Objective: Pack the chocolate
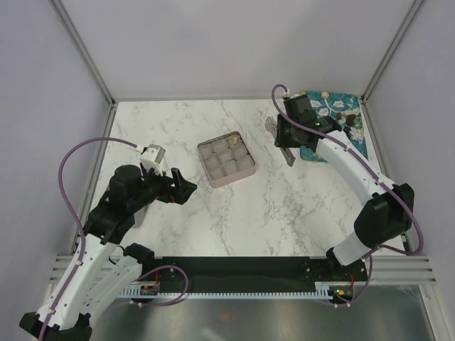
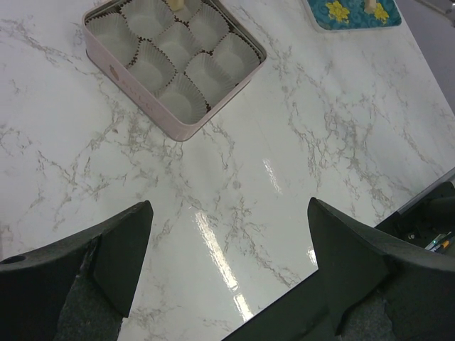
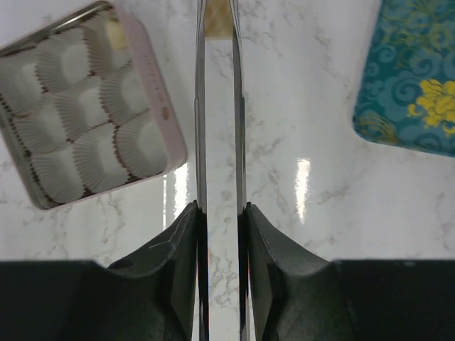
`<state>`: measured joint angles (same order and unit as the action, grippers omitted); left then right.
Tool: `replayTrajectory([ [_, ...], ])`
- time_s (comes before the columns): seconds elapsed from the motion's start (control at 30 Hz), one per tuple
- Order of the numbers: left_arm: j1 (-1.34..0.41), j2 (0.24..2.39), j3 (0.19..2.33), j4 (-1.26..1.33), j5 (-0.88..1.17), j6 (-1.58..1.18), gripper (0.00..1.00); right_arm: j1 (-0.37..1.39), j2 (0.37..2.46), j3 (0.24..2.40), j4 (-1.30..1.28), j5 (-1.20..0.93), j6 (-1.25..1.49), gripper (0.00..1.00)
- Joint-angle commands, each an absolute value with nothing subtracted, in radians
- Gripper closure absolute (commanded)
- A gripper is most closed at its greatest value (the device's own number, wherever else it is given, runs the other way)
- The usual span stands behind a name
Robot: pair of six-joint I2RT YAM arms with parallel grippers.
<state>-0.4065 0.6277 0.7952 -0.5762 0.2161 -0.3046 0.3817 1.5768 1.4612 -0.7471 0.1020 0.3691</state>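
here, at the upper right of the overhead frame, most of the chocolate (image 1: 350, 117) sits as a few tiny pieces on a blue patterned mat (image 3: 405, 64), well apart from the pink tin (image 3: 162, 92) at centre. the right gripper (image 3: 220, 213) has its fingers (image 3: 181, 234) pressed nearly together on a pair of thin metal tongs (image 3: 200, 128). at the top edge of the wrist view, what looks like a light brown piece (image 3: 217, 18) is pinched between the blade tips. a yellowish piece (image 3: 115, 39) seems to lie in one of the tin's white paper cups (image 2: 153, 67), at the top of the left wrist view. the left gripper (image 2: 229, 206) hangs wide open over bare marble at the lower left of the overhead frame, holding nothing.

to an onlooker these pieces look very light, rigid and smooth, so likely to pop out sideways under a hard squeeze, and soft enough to mark. the sensible hold is across a piece's flat sides or widest middle, with gentle pressure from the tongs. the fluted cups look flimsy and would probably tip if nudged on the way in.
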Motion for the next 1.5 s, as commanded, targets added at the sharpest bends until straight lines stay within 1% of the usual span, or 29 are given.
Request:
replayTrajectory([
  [0.0,-0.411,0.611,0.799,-0.575,0.192,-0.265,0.02,0.468,1.62,1.541,-0.712,0.106,0.422,0.68],
  [0.23,-0.411,0.594,0.801,-0.577,0.158,-0.264,0.02,0.655,1.735,1.661,-0.706,0.127,0.446,0.68],
  [0.37,-0.411,0.575,0.801,-0.583,0.135,-0.265,0.02,0.73,1.81,1.73,-0.704,0.155,0.451,0.68],
  [0.53,-0.411,0.557,0.804,-0.586,0.095,-0.264,0.02,0.775,1.865,1.778,-0.707,0.17,0.456,0.68],
  [0.97,-0.411,0.535,0.804,-0.588,0.086,-0.268,0.02,0.795,1.982,1.813,-0.706,0.255,0.43,0.67],
  [1.1,-0.411,0.54,0.802,-0.587,0.089,-0.268,0.02,0.795,1.999,1.821,-0.693,0.304,0.41,0.68],
  [1.23,-0.411,0.543,0.802,-0.586,0.089,-0.268,0.02,0.795,2.019,1.829,-0.689,0.31,0.4,0.67],
  [1.47,-0.411,0.546,0.804,-0.588,0.086,-0.27,0.01,0.795,2.04,1.839,-0.69,0.317,0.391,0.61],
])
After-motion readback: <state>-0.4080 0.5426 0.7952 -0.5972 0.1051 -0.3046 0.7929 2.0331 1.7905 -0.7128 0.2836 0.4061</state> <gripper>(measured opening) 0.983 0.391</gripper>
